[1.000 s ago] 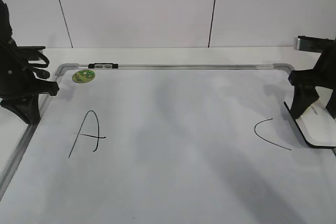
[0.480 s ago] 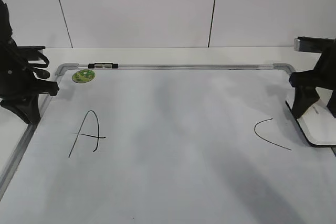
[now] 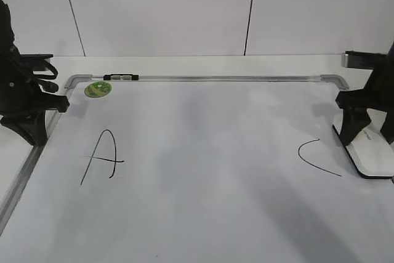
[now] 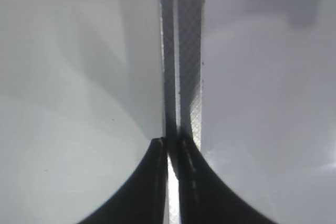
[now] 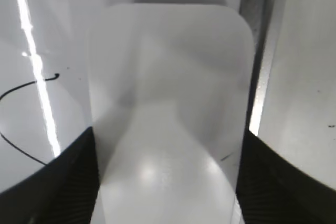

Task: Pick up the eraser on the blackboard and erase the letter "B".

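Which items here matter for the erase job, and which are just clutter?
Job:
eraser, between the right claw fingers
whiteboard
No "B" visible on it

Lying about:
letter "A"
curved "C" stroke
green sticker
left claw, idle at the frame

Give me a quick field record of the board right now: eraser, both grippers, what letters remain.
eraser: on the board's right edge, between the right gripper's fingers
right gripper: straddling the eraser, a finger at each side; grip not confirmed
left gripper: shut, empty, over the board's left frame
board: lying flat
A: left side, intact
C: right side, beside the eraser
B: none visible between A and C
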Available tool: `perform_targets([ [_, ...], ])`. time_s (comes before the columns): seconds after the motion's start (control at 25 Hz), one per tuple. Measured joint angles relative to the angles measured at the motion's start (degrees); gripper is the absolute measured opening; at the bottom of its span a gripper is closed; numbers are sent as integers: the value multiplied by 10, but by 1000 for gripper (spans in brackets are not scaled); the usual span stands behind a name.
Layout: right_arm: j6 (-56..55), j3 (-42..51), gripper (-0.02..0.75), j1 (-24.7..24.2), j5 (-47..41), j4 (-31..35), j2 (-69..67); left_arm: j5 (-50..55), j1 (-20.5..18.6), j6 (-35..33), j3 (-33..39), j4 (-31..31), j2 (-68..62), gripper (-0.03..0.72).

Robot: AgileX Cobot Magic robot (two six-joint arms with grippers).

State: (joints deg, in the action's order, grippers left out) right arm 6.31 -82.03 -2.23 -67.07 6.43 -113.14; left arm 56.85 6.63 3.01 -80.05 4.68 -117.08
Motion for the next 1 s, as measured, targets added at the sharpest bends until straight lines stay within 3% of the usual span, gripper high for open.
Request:
perform_targets([
  [0.4, 0, 0, 530, 0, 0, 0, -2, 0, 0, 0, 0, 1, 0, 20],
  [0.68, 0, 0, 589, 0, -3, 1, -3, -1, 0, 0, 0, 1, 0, 20],
  [1.0, -5, -38, 596, 0, -25, 1, -3, -1, 0, 0, 0, 1, 0, 20],
])
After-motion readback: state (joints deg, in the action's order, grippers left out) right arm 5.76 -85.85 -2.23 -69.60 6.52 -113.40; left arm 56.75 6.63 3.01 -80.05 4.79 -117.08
